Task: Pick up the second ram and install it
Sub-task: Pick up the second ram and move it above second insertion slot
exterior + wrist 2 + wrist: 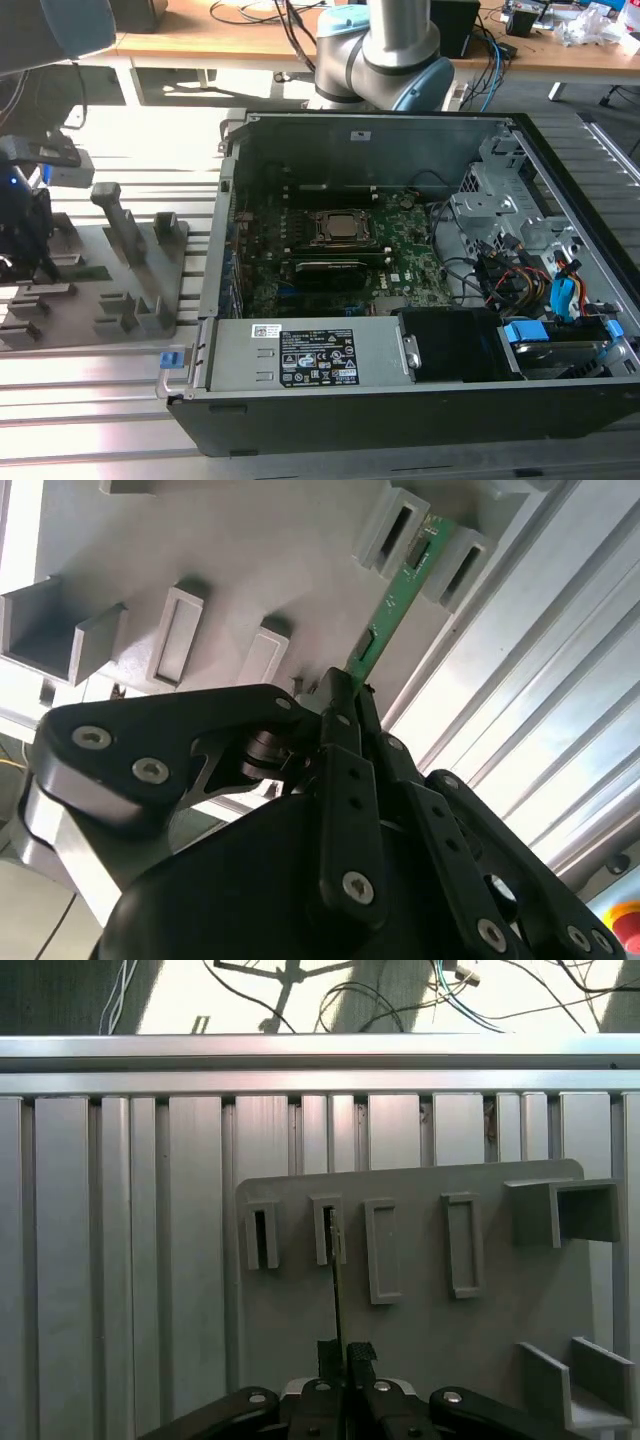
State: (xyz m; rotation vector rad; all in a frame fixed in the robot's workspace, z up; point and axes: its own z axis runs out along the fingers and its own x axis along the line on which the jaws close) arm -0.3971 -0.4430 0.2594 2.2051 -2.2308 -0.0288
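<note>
Aluminium slat table (100,400) carries an open computer case (400,415), with a grey fixture tray (85,245) at nine o'clock from the case in the exterior view. Step in hand, as I judge it, is the pick. In the second wrist view the gripper (345,688) is over the tray, jaws pressed together on the near end of the second ram (395,600), pinching the thin green board edge-on. The ram is not in the case yet: its far end is in the air above two grey holder blocks (392,530) on the tray. It is already raised out of its holder. Next move likely calls for a steady carry away from the tray, since any tilt could make the thin board slip in the pinch. Empty slots (380,1250) sit just beside the held stick in the first wrist view, and an upright post (115,215) stands on the tray between gripper and case, which could matter for the carry. Inside the case, the CPU socket (345,228) is mid-board, a black module (325,270) lies at six o'clock from it, and cables (500,280) crowd three o'clock. Which board slot is free is too small to tell.
</note>
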